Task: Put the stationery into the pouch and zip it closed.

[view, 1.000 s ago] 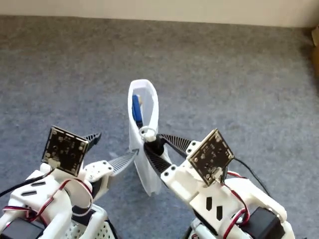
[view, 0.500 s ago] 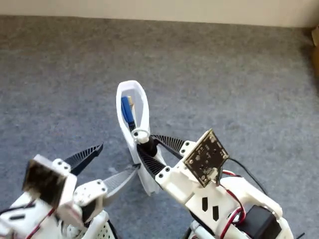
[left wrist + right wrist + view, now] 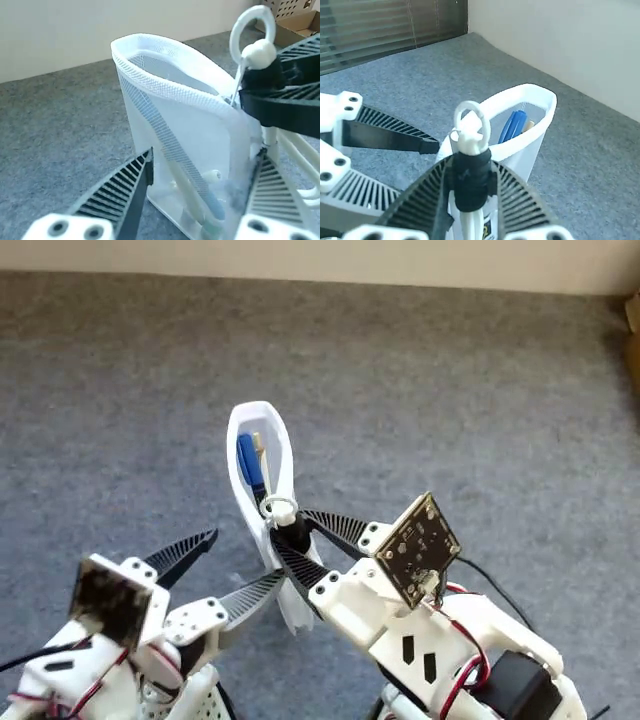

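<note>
The white mesh pouch (image 3: 276, 430) is held upright above the grey carpet with its mouth open. Inside it are a blue pen (image 3: 248, 466) and a pale stick beside it. My right gripper (image 3: 288, 537) is shut on the black zipper pull (image 3: 468, 180), and its white ring (image 3: 470, 124) stands up above the fingers. The pouch (image 3: 536, 102) and pen (image 3: 511, 125) lie just beyond it. My left gripper (image 3: 248, 556) is open and straddles the pouch's lower end. In the left wrist view the pouch (image 3: 185, 125) stands between its fingers (image 3: 120, 200), and the pull ring (image 3: 252, 27) is above.
Grey carpet (image 3: 470, 390) surrounds the pouch on all sides. A pale wall runs along the far edge (image 3: 320, 258). Both arm bodies crowd the near edge of the high view.
The right gripper has carried the zipper pull a little left, and the pouch's mouth swung left with it. The left arm's wrist shifted and turned, with its fingers still open around the pouch's lower end.
</note>
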You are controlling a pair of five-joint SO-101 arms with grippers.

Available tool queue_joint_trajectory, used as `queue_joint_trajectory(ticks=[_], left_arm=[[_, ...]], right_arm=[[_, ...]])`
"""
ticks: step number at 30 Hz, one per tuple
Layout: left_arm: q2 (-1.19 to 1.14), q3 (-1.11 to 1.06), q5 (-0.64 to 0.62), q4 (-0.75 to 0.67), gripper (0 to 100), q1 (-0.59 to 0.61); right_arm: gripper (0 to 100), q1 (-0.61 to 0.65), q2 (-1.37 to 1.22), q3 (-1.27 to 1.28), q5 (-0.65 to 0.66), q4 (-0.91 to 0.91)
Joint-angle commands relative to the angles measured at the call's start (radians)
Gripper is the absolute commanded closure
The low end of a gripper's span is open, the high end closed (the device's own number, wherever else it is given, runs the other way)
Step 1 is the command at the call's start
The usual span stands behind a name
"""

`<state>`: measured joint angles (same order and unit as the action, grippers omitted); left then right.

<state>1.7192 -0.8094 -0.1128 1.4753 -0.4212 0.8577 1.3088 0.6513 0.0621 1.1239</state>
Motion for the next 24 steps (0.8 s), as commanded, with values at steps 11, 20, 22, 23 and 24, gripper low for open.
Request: queue_joint_trajectory(ticks=[11,20,22,23,24], left_arm=[[0.013,-0.008,0.275,-0.028,74,0.263],[0.013,0.013,0.311,0.005,68,0.277],[0.013,0.061,0.288,0.049,66,0.269],[0.013,0.085,0.278,0.063,66,0.268],[0.013,0.111,0.27,0.075,66,0.268]], right_arm=[[99.4,0.004,-0.03,-0.01,-0.002,0.076],[99.4,0.007,-0.035,-0.001,0.064,0.102],[99.4,0.007,-0.036,-0.001,0.064,0.099],[99.4,0.007,-0.036,-0.001,0.064,0.099],[99.4,0.007,-0.036,-0.001,0.064,0.099]])
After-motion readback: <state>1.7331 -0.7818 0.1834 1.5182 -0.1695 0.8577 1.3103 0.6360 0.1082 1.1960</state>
